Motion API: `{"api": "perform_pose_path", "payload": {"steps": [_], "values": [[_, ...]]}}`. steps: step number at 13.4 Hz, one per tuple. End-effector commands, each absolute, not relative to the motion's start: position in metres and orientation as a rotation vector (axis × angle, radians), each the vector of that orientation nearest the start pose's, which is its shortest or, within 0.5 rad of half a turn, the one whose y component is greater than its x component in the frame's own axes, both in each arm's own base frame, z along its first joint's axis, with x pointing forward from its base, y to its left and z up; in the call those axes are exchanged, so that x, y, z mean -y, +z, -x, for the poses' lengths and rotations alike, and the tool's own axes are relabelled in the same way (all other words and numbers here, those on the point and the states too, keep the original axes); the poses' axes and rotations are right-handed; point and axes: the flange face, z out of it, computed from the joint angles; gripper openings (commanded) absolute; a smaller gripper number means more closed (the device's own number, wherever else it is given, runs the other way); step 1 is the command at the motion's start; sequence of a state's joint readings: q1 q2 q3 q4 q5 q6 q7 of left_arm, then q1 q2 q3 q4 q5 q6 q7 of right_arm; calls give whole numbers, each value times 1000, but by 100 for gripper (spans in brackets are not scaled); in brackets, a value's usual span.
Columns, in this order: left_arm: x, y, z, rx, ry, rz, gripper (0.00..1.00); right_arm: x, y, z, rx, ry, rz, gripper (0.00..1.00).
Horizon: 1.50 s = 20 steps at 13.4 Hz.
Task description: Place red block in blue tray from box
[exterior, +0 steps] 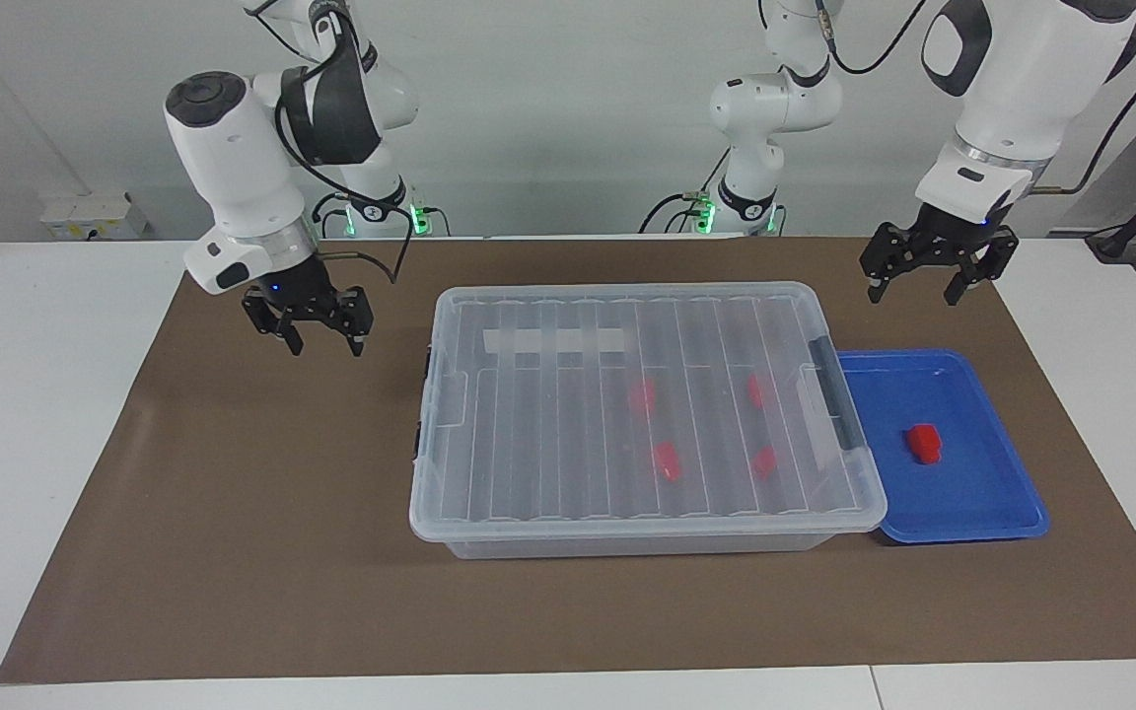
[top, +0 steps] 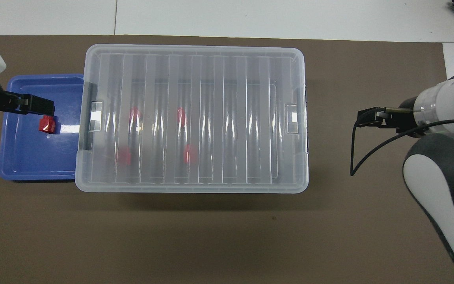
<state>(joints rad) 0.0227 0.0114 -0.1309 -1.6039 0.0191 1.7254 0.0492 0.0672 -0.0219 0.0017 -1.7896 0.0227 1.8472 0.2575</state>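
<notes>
Facing view.
- Box [exterior: 642, 419]: clear bin with its ribbed lid on, standing mid-mat on the desk [exterior: 55, 414]. A white strip of reflected light lies on the lid on the side nearer the robots, and a dark grey latch [exterior: 836, 390] sits at the end toward the left arm.
- Four red blocks in the box [exterior: 667, 461]: seen through the lid, in the half toward the left arm's end.
- Blue tray [exterior: 982, 493]: just beside the box at the left arm's end, its edge tucked under the box's lid rim.
- Red block [exterior: 923, 443]: lying on the tray floor, near the middle, apart from the rim.
- Left hand [exterior: 933, 281]: raised, fingers spread and holding nothing, over the tray.
- Right hand [exterior: 323, 335]: raised, fingers parted and empty, over bare mat beside the box toward the right arm's end.
- Brown mat [exterior: 233, 552]: under the box and the tray.

Overhead view.
- Box [top: 191, 118]: lid on, four red shapes blurred beneath the ribs.
- Blue tray [top: 26, 157]: at the box's end toward the left arm.
- Red block [top: 47, 124]: on the tray floor; the left hand [top: 40, 107] overlaps the block's edge from above.
- Right hand [top: 369, 117]: over the mat, well apart from the box.
</notes>
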Motion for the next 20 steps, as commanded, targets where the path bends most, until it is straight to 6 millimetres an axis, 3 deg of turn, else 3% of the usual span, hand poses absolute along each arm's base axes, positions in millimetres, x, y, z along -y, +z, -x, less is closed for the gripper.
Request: {"api": "perform_pose_path", "payload": {"steps": [1, 4, 8, 10, 20], "values": [[55, 616, -560, -262, -156, 3096, 100, -29, 581, -567, -383, -125, 3100, 100], [55, 615, -560, -260, -151, 3096, 100, -10, 617, -570, -408, -120, 3155, 100], [52, 627, -553, -254, -167, 3093, 100, 6, 627, -548, -386, -19, 3151, 100], [55, 628, -552, -261, -167, 3092, 100, 3, 627, -540, -355, 21, 3153, 100], [52, 628, -552, -249, -167, 3093, 100, -11, 616, -539, -253, 6, 3140, 100]]}}
